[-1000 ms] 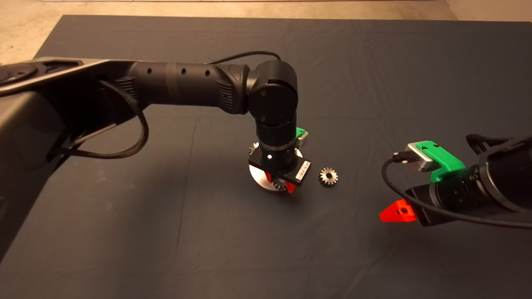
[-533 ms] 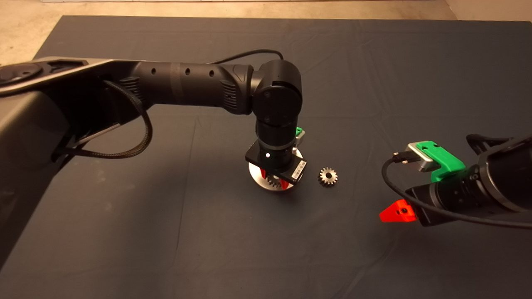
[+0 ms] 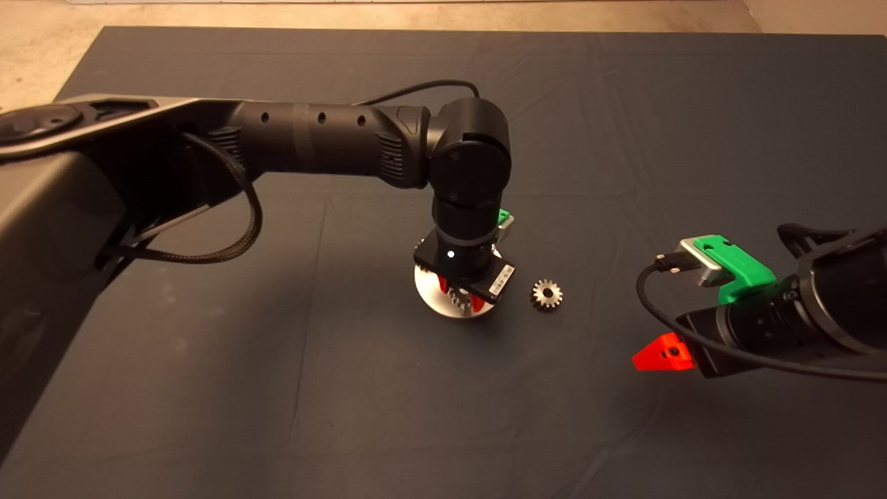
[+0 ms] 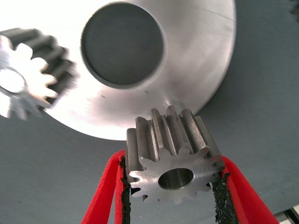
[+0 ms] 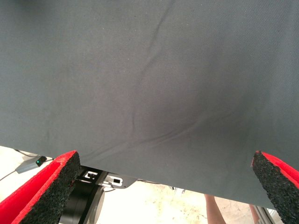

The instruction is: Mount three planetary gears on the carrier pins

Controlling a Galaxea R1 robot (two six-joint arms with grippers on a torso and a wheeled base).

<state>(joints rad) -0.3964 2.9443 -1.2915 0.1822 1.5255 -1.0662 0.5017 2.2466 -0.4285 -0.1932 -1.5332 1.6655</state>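
My left gripper (image 3: 460, 294) hangs just over the silver disc (image 3: 431, 294) at mid-mat, shut on a planetary gear (image 4: 172, 156) held by its toothed sides between the black pads (image 4: 124, 186). That gear hovers at the edge of the disc (image 4: 201, 56), near its large centre hole. A second gear (image 4: 28, 79) sits on the disc. A third gear (image 3: 547, 294) lies flat on the mat, right of the disc. The carrier pins themselves are hidden by gears and gripper. My right gripper (image 3: 651, 357) waits open at the lower right, its fingers (image 5: 46, 189) wide apart over bare mat.
The dark mat (image 3: 277, 388) has soft creases. Beyond its far edge lies a pale floor (image 3: 41, 62). The left arm (image 3: 312, 145) spans from the left edge to the centre.
My left gripper, with the gear in it, has shifted slightly away over the disc and turned a little. The right arm and the loose gear have not moved.
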